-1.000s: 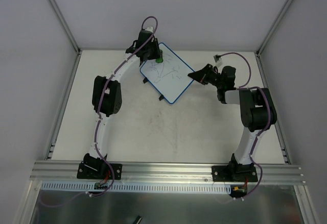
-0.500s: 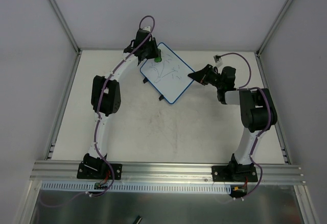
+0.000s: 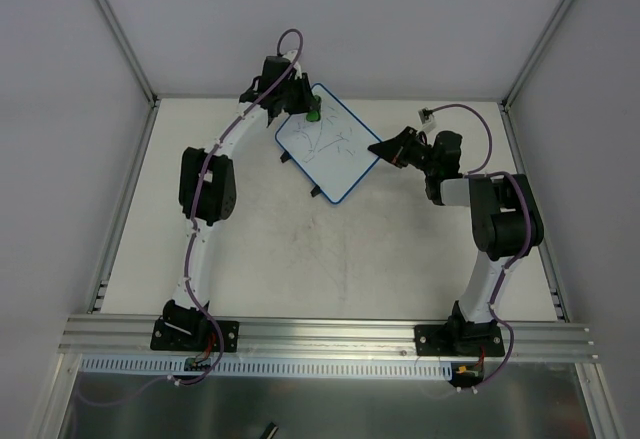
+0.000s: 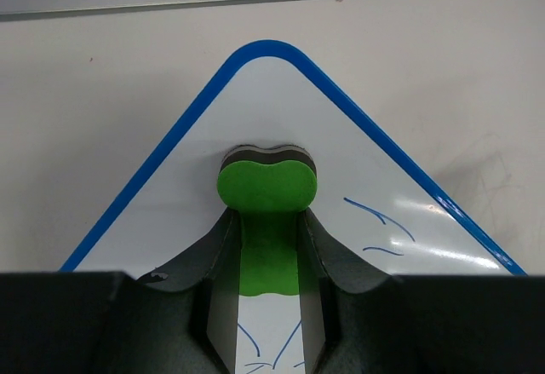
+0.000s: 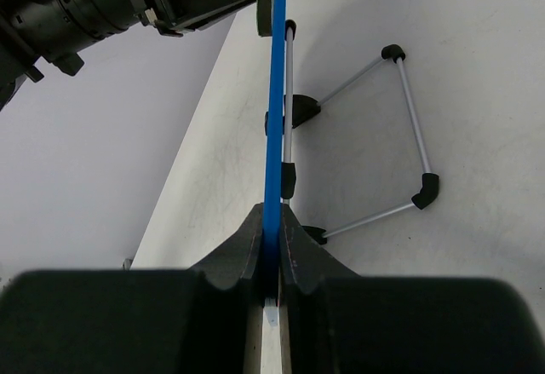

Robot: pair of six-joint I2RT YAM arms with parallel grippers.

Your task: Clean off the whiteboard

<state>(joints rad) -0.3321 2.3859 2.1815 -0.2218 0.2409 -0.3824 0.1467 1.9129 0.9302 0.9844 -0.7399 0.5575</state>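
From above, the blue-framed white rectangular whiteboard (image 3: 330, 149) sits by the counter's (image 3: 300, 259) far edge, long axis far-left to near-right. Left wrist: left gripper (image 4: 267, 221) jaws clamp a green foam eraser (image 4: 267, 187) on its corner. Right wrist: right gripper (image 5: 271, 225) jaws pinch its blue edge.

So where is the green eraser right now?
In the top view the green eraser sits at the whiteboard's far corner, left of centre, clamped in the left gripper.
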